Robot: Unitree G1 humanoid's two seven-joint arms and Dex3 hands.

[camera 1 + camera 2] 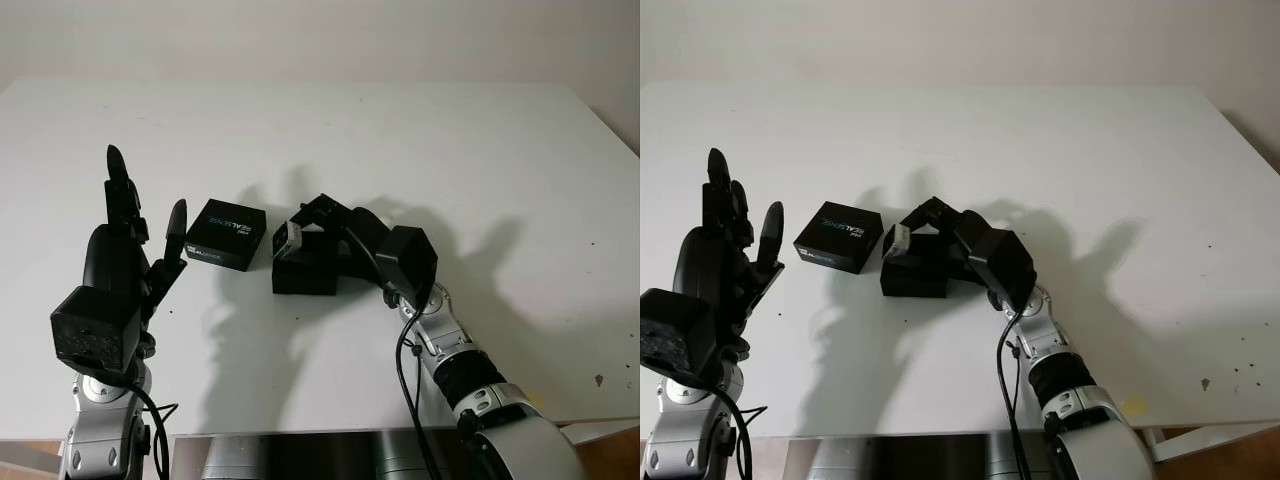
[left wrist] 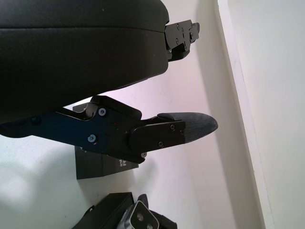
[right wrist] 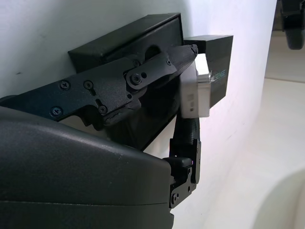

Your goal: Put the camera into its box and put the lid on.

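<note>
My right hand (image 1: 303, 224) is shut on the small silver camera (image 1: 288, 238), holding it just over the left end of the open black box (image 1: 306, 274) at mid-table. In the right wrist view the camera (image 3: 197, 88) sits pinched between two fingertips beside the box wall (image 3: 128, 40). The black lid (image 1: 227, 234) with printed lettering lies flat on the table, just left of the box. My left hand (image 1: 140, 232) is open and held about level at the left, a short way from the lid (image 2: 102, 167).
The white table (image 1: 460, 140) stretches wide behind and to the right of the box. Its front edge runs close below both arms. A cable hangs along the right forearm (image 1: 405, 380).
</note>
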